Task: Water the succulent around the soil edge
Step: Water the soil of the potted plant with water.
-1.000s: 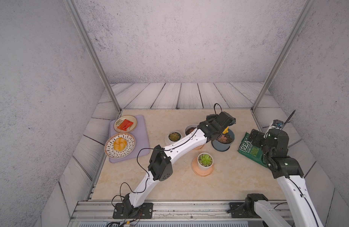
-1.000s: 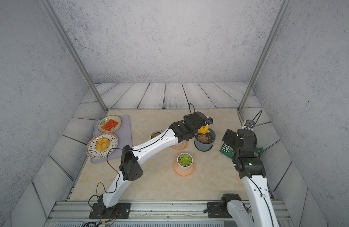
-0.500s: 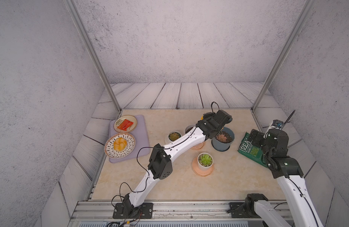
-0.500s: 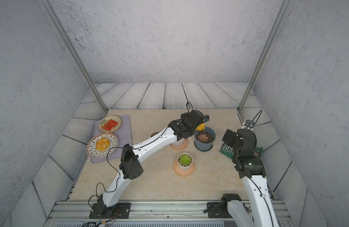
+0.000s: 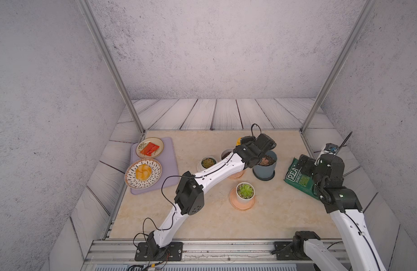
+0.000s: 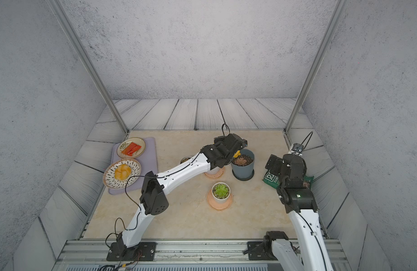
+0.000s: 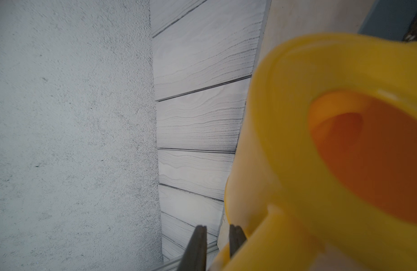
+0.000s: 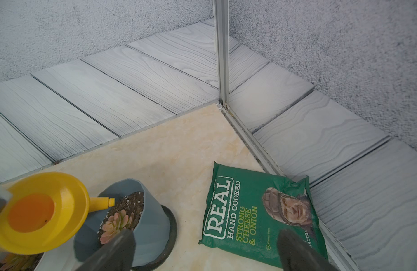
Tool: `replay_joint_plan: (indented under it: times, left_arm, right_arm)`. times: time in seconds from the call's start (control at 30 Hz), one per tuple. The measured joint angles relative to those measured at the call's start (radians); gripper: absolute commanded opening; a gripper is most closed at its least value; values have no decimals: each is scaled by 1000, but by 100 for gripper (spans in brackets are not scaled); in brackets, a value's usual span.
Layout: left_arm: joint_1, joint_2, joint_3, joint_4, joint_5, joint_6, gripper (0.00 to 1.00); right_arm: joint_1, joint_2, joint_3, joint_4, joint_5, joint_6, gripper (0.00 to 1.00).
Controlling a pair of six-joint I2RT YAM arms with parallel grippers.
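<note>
left arm: rises from the near rail and bends at the elbow over the near left part of the tabletop. Its white forearm then stretches away and to the right, with the wrist above the far left rim of the grey pot.
right arm: stands steeply from the near right corner, wrist bent forward and down over the crisp bag.
green succulent: in a white pot on a terracotta saucer, on the near side of the forearm, apart from both arms.
right gripper: fingers spread wide and holding nothing, hovering above the crisp bag, which lies flat by the tabletop's right edge.
left gripper: fingers closed on the yellow watering can, seemingly at its handle, though the wrist view is too close and blurred to be sure.
yellow watering can: held off the tabletop beside the grey pot. The spout reaches over the rim, its tip above the soil near the edge.
pink succulent: a rosette in dark soil in the grey pot, between the left wrist and the crisp bag. The spout tip is apart from the rosette.
small white pot: left of the grey pot, just beyond the forearm.
mat: far left, carrying two plates of food.
</note>
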Motion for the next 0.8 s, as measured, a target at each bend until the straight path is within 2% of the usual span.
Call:
replay_joint_plan:
  times: [0.8]
  left_arm:
    - [-43, -105, -144, 68, -56, 52, 0]
  right_arm:
    - [0, -11, -8, 16, 0, 0, 99]
